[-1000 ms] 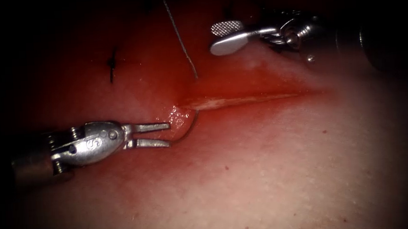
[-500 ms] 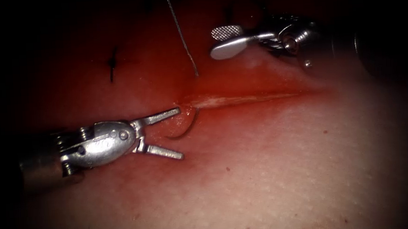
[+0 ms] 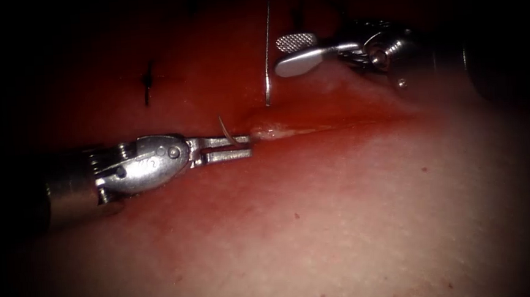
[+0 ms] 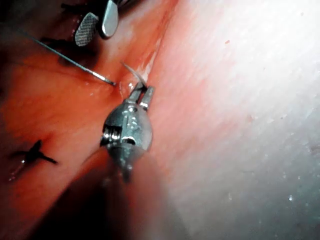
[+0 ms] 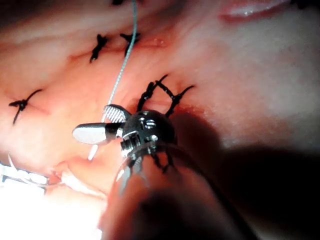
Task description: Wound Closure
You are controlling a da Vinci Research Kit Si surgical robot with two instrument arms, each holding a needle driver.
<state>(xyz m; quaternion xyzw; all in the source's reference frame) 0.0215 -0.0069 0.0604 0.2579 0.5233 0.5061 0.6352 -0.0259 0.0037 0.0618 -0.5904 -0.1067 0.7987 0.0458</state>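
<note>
While the left tool [image 3: 237,148] is closed on the needle [image 3: 226,130] near its exposed tip at the left end of the cut [image 3: 337,125], the thread [image 3: 267,50] is seen rising beyond, and farther right the right tool [image 3: 294,51] is held open and empty.

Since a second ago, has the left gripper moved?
Yes. The left gripper has risen toward the left end of the cut and shut on the needle near its tip, where it emerges from the tissue.
</note>
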